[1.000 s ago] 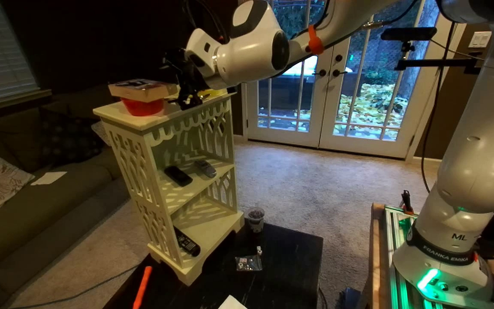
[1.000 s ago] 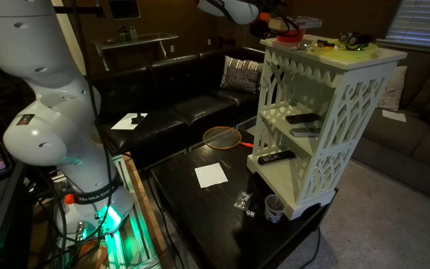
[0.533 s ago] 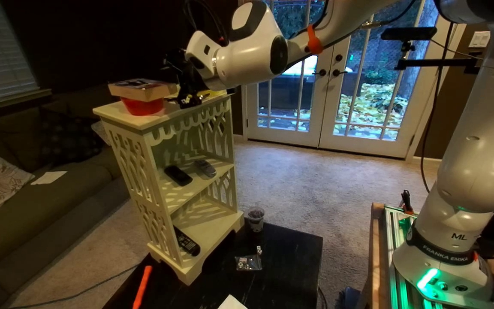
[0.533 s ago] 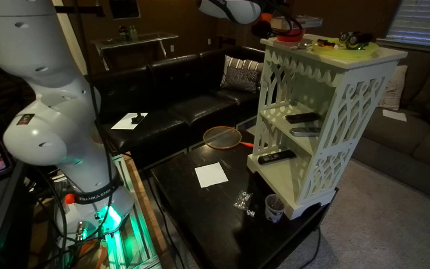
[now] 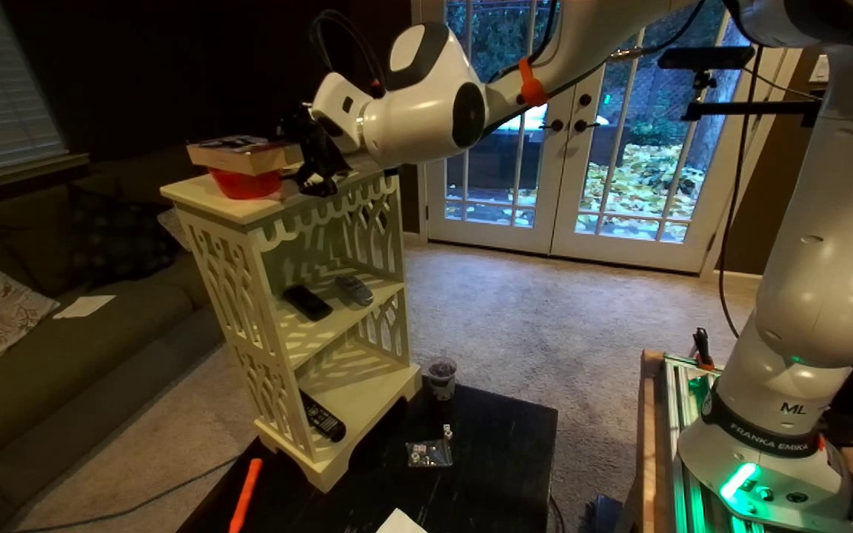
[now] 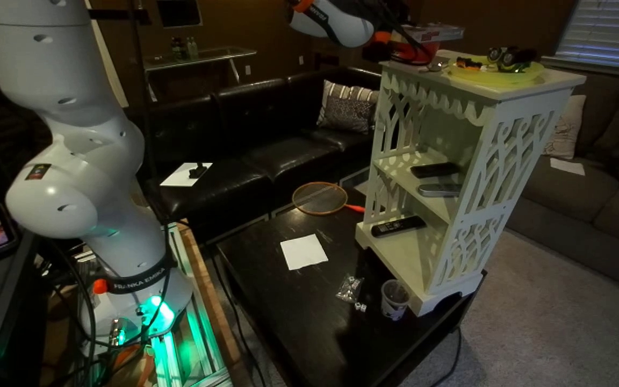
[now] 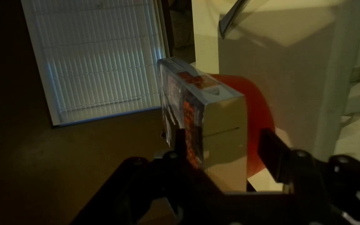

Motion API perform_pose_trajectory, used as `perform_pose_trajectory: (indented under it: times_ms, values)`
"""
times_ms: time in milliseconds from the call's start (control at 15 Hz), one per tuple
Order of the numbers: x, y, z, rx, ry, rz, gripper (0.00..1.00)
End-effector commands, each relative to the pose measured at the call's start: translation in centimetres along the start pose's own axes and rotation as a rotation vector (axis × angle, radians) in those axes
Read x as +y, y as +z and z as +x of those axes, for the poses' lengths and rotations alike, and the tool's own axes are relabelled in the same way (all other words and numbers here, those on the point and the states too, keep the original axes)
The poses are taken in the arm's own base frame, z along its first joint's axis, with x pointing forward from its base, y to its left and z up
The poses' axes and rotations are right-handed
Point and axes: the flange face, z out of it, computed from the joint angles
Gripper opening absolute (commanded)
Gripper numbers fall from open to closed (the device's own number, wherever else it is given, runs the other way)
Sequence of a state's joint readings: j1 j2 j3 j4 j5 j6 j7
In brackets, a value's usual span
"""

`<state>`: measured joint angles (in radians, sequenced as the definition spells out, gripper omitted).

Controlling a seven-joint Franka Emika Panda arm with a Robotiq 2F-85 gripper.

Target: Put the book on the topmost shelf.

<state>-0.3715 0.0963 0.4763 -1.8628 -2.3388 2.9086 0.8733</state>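
The book [image 5: 238, 157] is thick, with tan page edges and a dark printed cover. It lies flat on the red bowl [image 5: 245, 185], on the rack's top board; it also shows in an exterior view [image 6: 436, 33] and the wrist view [image 7: 225, 125]. My gripper [image 5: 309, 178] is open at the book's near end. In the wrist view my gripper [image 7: 222, 143] has one finger beside the cover and the other over the bowl side; I cannot tell whether either touches. The topmost shelf [image 5: 341, 317] is the rack's upper inner tier, also seen in an exterior view [image 6: 403, 180].
Two dark handheld devices [image 6: 436, 170] lie on the topmost shelf. A remote [image 5: 323, 418] lies on the lower tier. A yellow plate with small objects [image 6: 497, 75] sits on the top board. A cup [image 5: 442, 377], small bag and racket lie on the black table.
My gripper has moved a little toward the book and bowl and tipped slightly, with the wrist lower. The book, bowl and rack have not visibly moved.
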Motion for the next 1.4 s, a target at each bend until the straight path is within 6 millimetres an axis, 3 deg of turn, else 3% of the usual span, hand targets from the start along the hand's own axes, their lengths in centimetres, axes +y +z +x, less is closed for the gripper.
perform_pose_trajectory:
  times_ms: [0, 267, 667, 933, 1133, 1333]
  values:
    - [0.3, 0.5, 0.3, 0.009, -0.016, -0.025, 0.32]
    - [0.9, 0.3, 0.2, 0.004, -0.016, -0.045, 0.05]
    - [1.7, -0.1, 0.4, 0.008, -0.012, -0.078, 0.07]
    - [3.2, -0.8, 1.0, 0.007, 0.092, -0.159, 0.07]
    - [4.7, -2.3, 1.6, 0.039, 0.184, -0.205, 0.07]
    - [6.3, -5.5, 3.9, 0.172, 0.262, -0.111, 0.07]
